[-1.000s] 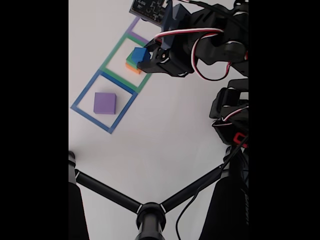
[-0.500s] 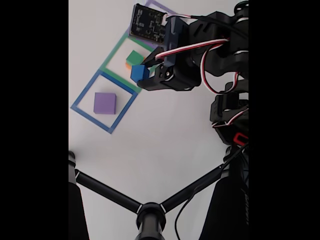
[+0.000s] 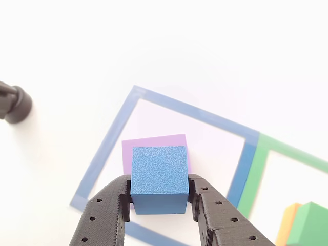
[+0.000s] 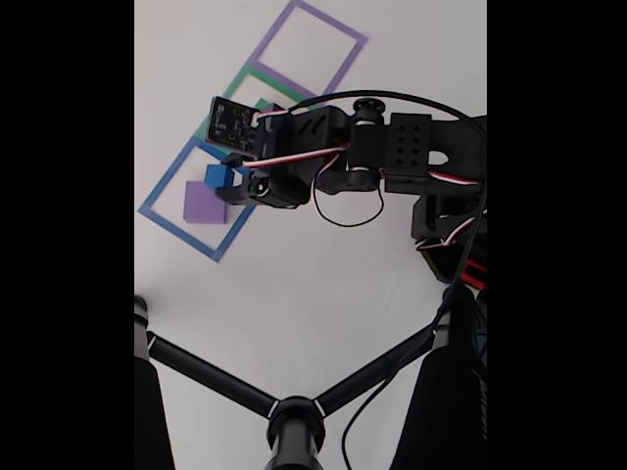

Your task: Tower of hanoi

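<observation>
Gripper (image 3: 159,197) clenched on blue cube (image 3: 159,177), one black finger (image 3: 110,212) at each side. Cube hung over purple slab (image 3: 154,143) inside blue square outline (image 3: 118,128). Green block (image 3: 310,225) on orange block (image 3: 287,223), far right in the other view.

In the other view, the blue cube (image 3: 159,177) covered most of the purple slab (image 3: 154,142), leaving only its upper and left margins showing. The lower edge of the frame cut off the end effector (image 3: 160,205), and the lower right corner cropped the green block (image 3: 310,225) and the orange block (image 3: 287,225). In the fixed view, the arm (image 4: 333,162) hid part of the green outline's (image 4: 206,127) interior and part of that stack.
</observation>
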